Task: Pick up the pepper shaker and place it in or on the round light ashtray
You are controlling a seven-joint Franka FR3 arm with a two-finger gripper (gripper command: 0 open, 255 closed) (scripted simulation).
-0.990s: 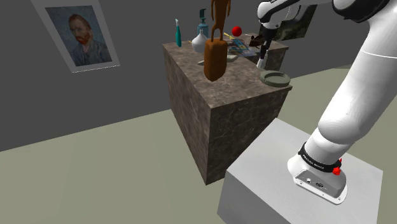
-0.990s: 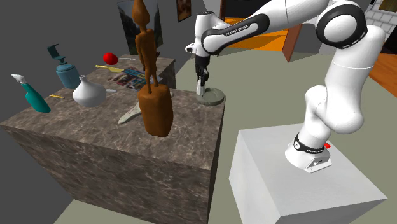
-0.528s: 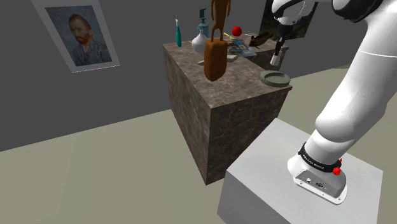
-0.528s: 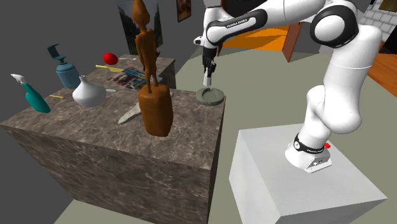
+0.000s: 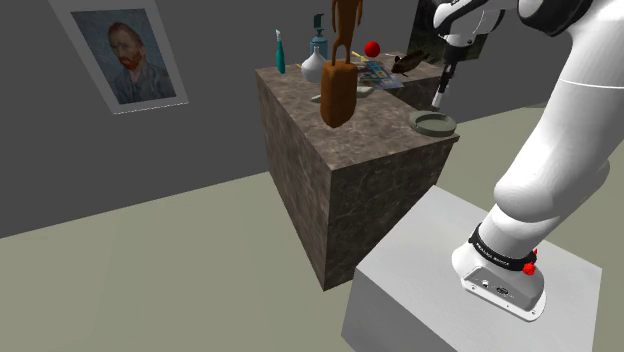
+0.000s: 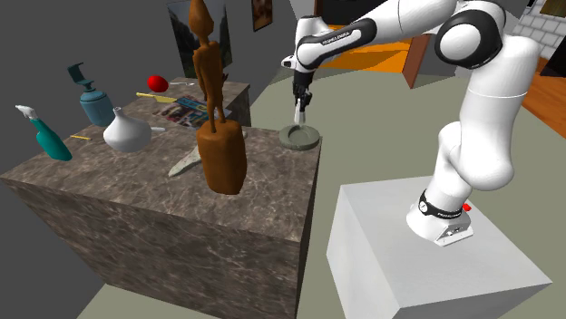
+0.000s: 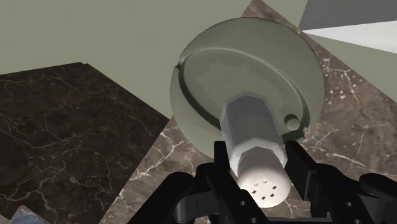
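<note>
A pale grey faceted pepper shaker (image 7: pixel 256 149) with holes in its cap is clasped between my black fingers. My gripper (image 7: pixel 261 167) is shut on it and hangs above the round light ashtray (image 7: pixel 210 83). In the shoulder view the shaker (image 5: pixel 439 97) sits in the gripper (image 5: pixel 441 92) a little above the ashtray (image 5: pixel 434 123) at the near corner of the dark marble counter (image 5: pixel 350 150). In the second exterior view the gripper (image 6: pixel 298 111) holds the shaker (image 6: pixel 298 117) upright over the ashtray (image 6: pixel 299 137).
On the counter stand a tall brown wooden figure (image 6: pixel 218 118), a white vase (image 6: pixel 126 132), a teal spray bottle (image 6: pixel 43 133), a blue dispenser bottle (image 6: pixel 94 102), a red ball (image 6: pixel 158 83) and a magazine (image 6: pixel 187 111). The white stand (image 6: pixel 417 263) lies beside the counter. A portrait (image 5: pixel 128 55) hangs on the wall.
The gripper has carried the shaker a little up and across to hang above the ashtray. The other counter objects have not moved.
</note>
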